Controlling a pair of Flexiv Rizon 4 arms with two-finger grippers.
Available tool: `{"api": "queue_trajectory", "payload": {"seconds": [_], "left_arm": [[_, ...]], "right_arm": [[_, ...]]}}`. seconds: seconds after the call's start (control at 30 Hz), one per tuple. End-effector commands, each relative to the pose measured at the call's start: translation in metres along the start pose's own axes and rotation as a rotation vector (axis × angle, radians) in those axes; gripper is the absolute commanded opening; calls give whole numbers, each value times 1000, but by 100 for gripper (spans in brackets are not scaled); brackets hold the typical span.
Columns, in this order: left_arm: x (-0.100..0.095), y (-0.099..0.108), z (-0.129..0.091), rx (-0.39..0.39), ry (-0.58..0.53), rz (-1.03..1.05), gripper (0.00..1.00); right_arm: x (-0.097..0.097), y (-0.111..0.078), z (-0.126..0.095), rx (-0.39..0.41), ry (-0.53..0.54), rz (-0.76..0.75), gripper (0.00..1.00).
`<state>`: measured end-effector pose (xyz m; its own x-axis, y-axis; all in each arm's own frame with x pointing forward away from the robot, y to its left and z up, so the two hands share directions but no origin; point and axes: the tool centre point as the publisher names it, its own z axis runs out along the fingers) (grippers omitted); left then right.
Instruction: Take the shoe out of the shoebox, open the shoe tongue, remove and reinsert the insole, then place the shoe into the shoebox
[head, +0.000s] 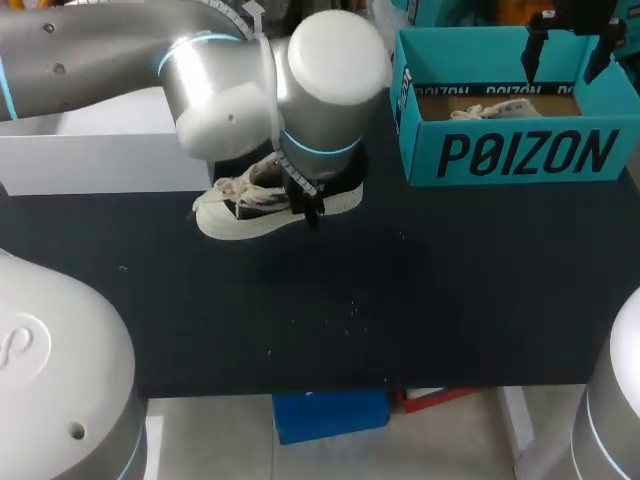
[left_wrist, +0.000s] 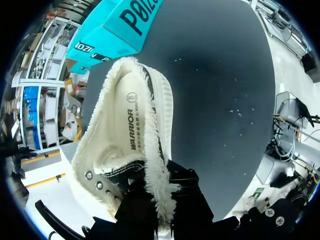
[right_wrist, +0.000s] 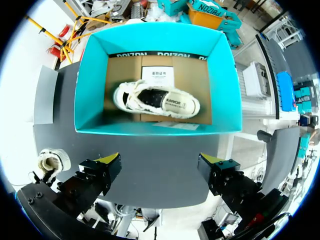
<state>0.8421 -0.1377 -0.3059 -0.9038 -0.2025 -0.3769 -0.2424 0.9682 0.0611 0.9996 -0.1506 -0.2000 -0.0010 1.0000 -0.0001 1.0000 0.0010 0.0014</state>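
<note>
Frayed cloth edges, a fleecy lining (left_wrist: 117, 120) and dull metal eyelets (left_wrist: 89, 175) mark the canvas shoe (head: 245, 205), its rubber sole (head: 235, 229) smooth and cream. The table (head: 420, 300) is matt and dark, flecked with dust. The shoebox (head: 520, 158) is smooth teal printed cardboard outside, raw brown board inside. The left arm (head: 230, 90) has a glossy, smooth, silver-white casing.

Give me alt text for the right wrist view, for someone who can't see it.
An open teal shoebox holds a cream shoe, ahead of the open right end effector. A second shoe shows partly beside that end effector.
</note>
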Motion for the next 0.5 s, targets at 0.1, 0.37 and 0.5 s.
{"api": "queue_trajectory", "payload": {"seconds": [0.1,0.37,0.5], "left_arm": [[14,-14,22,19,9,8,0],[25,-20,41,68,39,102,0],[26,-20,50,68,44,142,0]], "right_arm": [[0,0,0,1,0,1,100],[0,0,0,1,0,1,100],[0,0,0,1,0,1,100]]}}
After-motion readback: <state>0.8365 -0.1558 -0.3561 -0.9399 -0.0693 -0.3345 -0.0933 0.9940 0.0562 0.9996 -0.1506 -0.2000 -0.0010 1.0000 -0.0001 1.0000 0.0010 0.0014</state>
